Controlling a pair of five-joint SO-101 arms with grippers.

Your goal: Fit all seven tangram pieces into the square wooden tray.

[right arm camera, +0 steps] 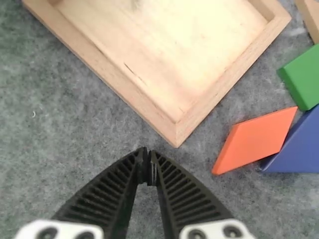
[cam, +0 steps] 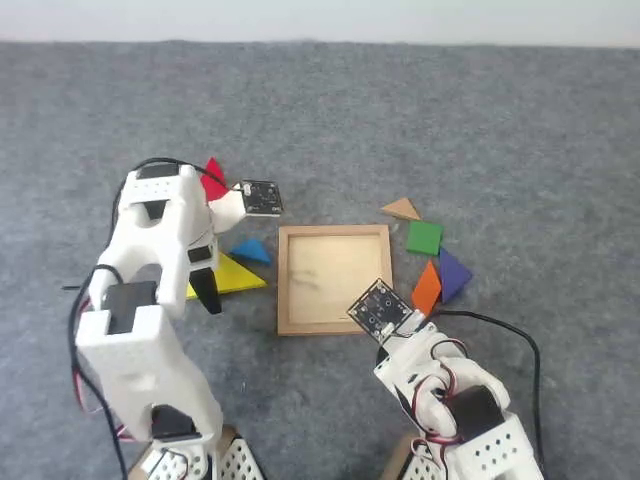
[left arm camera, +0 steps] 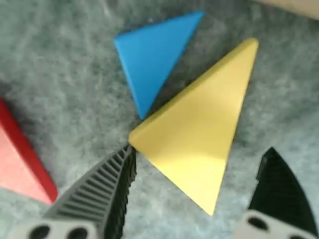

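While the left gripper [left arm camera: 198,152] hangs wide open over the yellow triangle [left arm camera: 199,114], the piece lies between its jaws, with one corner just beside one fingertip [left arm camera: 119,169].

1. The square wooden tray [cam: 283,290] is pale, with a raised rim. It lies flat in the middle of the table, its floor bare.
2. The large yellow triangle [left arm camera: 199,134] lies flat on the left, near the tray's left rim.
3. The smaller blue triangle [cam: 250,250] lies flat with one tip just beside the yellow triangle's long edge.
4. The red triangle [cam: 213,178] lies farther left and back, partly hidden.
5. The small tan triangle [cam: 401,208] lies off the tray's far right corner.
6. The green square [cam: 424,237] lies flat, just right of the tray.
7. The orange parallelogram [cam: 427,287] lies near the tray's right rim, touching the next piece.
8. The purple triangle [cam: 452,274] lies outermost on the right, just beside the green square.
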